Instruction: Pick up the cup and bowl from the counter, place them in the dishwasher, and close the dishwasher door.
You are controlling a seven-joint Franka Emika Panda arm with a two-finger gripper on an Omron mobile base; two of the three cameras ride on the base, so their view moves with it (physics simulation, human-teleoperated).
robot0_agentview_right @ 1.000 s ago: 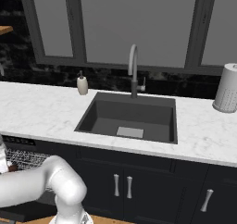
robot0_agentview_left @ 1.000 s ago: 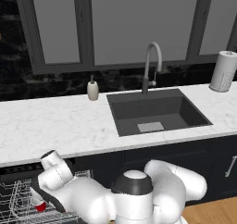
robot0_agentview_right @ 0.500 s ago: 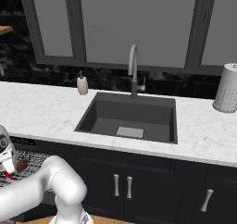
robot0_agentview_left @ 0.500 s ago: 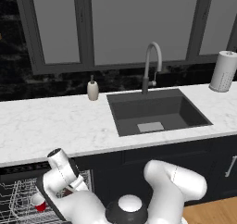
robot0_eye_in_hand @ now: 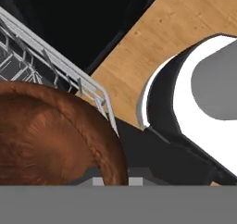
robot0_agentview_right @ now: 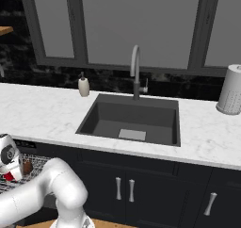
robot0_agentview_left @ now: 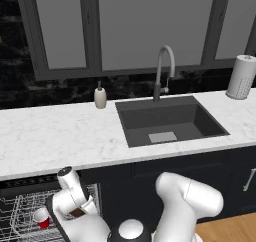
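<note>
One item remains in your tool (robot0_agentview_left: 75,213), clenched on the round reddish-brown wooden bowl (robot0_eye_in_hand: 51,135) above the white wire rack (robot0_eye_in_hand: 55,65): lower it level beside the small red cup (robot0_agentview_left: 43,220) before letting go.

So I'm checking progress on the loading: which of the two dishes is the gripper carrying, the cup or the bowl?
The bowl, the reddish-brown wooden one, sits right at the gripper. The red cup already rests in the dishwasher's rack.
</note>
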